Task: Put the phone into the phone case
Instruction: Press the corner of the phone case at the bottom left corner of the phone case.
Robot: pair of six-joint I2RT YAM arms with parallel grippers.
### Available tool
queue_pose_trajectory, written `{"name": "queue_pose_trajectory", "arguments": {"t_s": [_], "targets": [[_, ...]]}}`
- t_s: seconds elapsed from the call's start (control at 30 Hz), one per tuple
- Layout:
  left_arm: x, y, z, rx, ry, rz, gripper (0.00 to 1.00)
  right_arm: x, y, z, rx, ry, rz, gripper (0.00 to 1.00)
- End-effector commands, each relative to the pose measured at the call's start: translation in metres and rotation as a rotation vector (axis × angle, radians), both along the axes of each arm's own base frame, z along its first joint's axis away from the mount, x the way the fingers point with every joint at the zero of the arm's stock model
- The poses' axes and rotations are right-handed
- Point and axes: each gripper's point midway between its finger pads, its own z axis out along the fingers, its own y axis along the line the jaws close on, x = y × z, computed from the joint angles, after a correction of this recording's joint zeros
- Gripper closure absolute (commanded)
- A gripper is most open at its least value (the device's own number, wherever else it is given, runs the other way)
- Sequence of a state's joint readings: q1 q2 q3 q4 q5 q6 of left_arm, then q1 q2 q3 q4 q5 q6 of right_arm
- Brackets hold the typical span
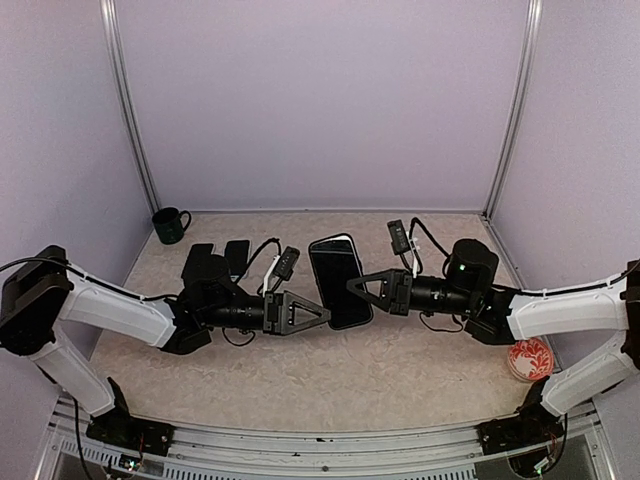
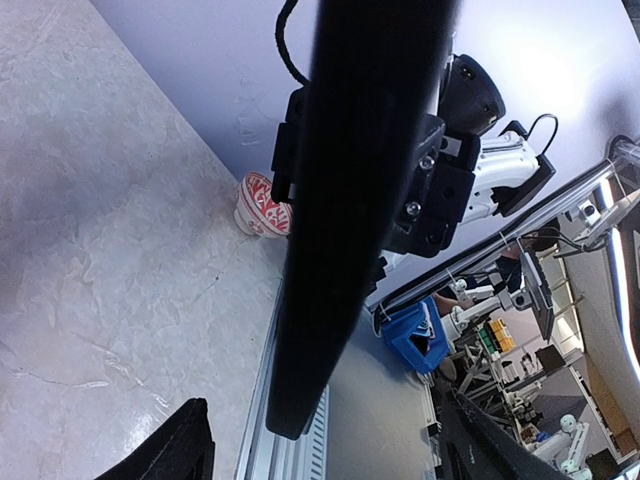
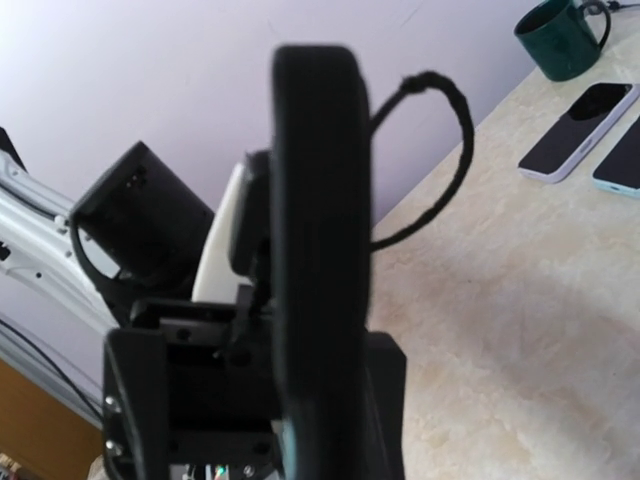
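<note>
Top external, near to far. Nearest, by right arm: red-patterned dish (image 1: 530, 358), no part in job. Mid-table: phone (image 1: 338, 282), dark glass up, long axis running away from bases, spanned between both arms and apparently lifted clear of table (image 1: 420, 380). Noted right gripper (image 1: 354, 285) pinched tight on phone's right long edge. Noted left gripper (image 1: 324, 316) at left long edge, toward near corner. From left wrist, fingers (image 2: 185, 445) seen standing well apart, phone edge-on between them as dark slab, gap on both sides, so no grip from that hand. Farther back on left: two more handsets (image 1: 205, 262) lying flat side by side, one white-rimmed, one cyan-rimmed in right wrist view. Far left corner: green mug (image 1: 170, 225). Progress, as judgement only: cannot tell phone from case on held item. Thin pale rim at its far end, thick rounded black edge in right wrist view; possibly case already around body, possibly not. No loose case picked out anywhere. If case on: left to do, press corners home and set down. If not: whole fitting ahead. Seating of corners hidden in every view.
</note>
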State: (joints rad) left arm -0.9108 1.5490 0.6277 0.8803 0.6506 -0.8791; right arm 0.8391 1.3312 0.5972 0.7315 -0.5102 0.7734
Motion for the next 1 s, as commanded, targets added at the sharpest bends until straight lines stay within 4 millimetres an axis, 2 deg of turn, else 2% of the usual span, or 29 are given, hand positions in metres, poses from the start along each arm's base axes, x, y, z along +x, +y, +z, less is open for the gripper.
{"name": "queue_pose_trajectory", "arguments": {"t_s": [0.0,0.2,0.3,0.4,0.5,0.77,0.97], "targets": [[-0.004,-0.006,0.014,-0.061,-0.015,-0.034,0.26,0.002,0.001,0.028,0.081,-0.086,-0.035,1.0],[-0.008,-0.013,0.014,-0.07,-0.009,-0.063,0.36,0.001,0.006,0.024,0.077,-0.075,-0.029,1.0],[-0.01,-0.016,0.014,-0.069,-0.008,-0.073,0.48,0.002,0.006,0.023,0.073,-0.079,-0.041,1.0],[-0.01,-0.016,0.011,-0.062,-0.003,-0.07,0.65,0.005,0.004,0.022,0.061,-0.087,-0.067,1.0],[-0.007,-0.016,0.007,-0.048,0.005,-0.056,0.77,0.008,0.003,0.023,0.036,-0.11,-0.095,1.0],[0.0,-0.02,-0.003,-0.008,0.052,-0.029,0.99,0.011,0.011,0.014,-0.081,-0.193,-0.155,1.0],[0.006,-0.021,-0.014,0.026,0.075,-0.005,1.0,0.01,0.014,0.011,-0.12,-0.229,-0.175,1.0]]}}
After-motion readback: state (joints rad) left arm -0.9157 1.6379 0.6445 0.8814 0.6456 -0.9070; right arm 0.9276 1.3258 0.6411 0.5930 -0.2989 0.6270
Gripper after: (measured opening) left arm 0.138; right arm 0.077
